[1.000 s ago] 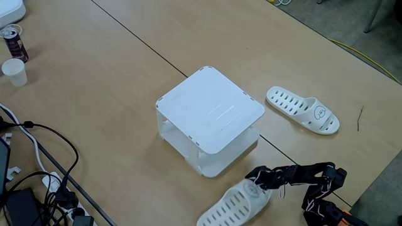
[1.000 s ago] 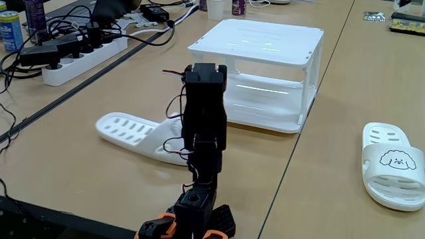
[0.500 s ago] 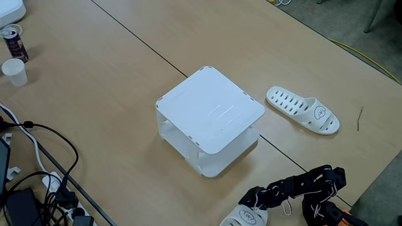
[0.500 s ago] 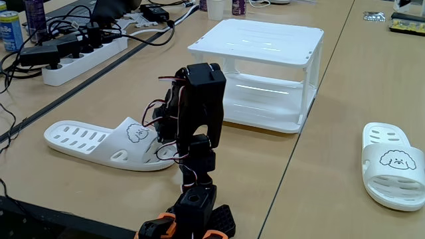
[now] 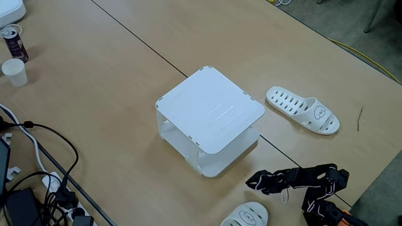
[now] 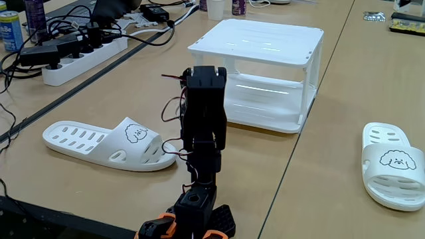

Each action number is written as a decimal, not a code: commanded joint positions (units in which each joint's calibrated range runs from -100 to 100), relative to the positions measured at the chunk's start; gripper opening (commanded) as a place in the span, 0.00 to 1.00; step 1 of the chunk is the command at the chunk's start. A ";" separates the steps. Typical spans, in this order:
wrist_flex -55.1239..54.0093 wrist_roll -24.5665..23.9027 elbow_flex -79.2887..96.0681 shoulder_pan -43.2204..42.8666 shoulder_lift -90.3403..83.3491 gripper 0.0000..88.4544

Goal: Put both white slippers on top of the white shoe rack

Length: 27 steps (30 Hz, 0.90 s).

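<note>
**Both slippers on the counter, rack top bare**

One white slipper lies flat on the counter, sole down, in a fixed view to the left of the arm; the small face on its strap shows, and its toe end points toward the arm. In the other fixed view just its strap end shows at the bottom edge, below the tool. The second white slipper lies on the counter to the right of the shoe rack, well apart from the first; in the low fixed view it sits at the right edge, face toward the camera.

The white shoe rack stands between the two slippers, its flat top carrying nothing. In the low fixed view it rises behind the arm, with the lower shelf visible through the open side.

The tool hangs above the counter near the rack's front corner, just above the first slipper's strap end and apart from it. It holds nothing; I cannot tell how wide its jaws stand.

At the left, a power strip, cables, a paper cup and a can sit on the counter.
</note>
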 commanded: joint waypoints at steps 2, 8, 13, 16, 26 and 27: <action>-0.24 0.42 3.52 -0.46 -2.72 0.01; -0.24 0.42 4.06 -6.05 -2.81 0.01; -0.24 0.42 3.88 -12.47 -2.81 0.01; -0.24 0.42 4.24 -16.00 -2.81 0.01; -0.49 0.42 4.33 -28.50 -6.09 0.01; -0.49 0.42 4.42 -29.33 -7.27 0.01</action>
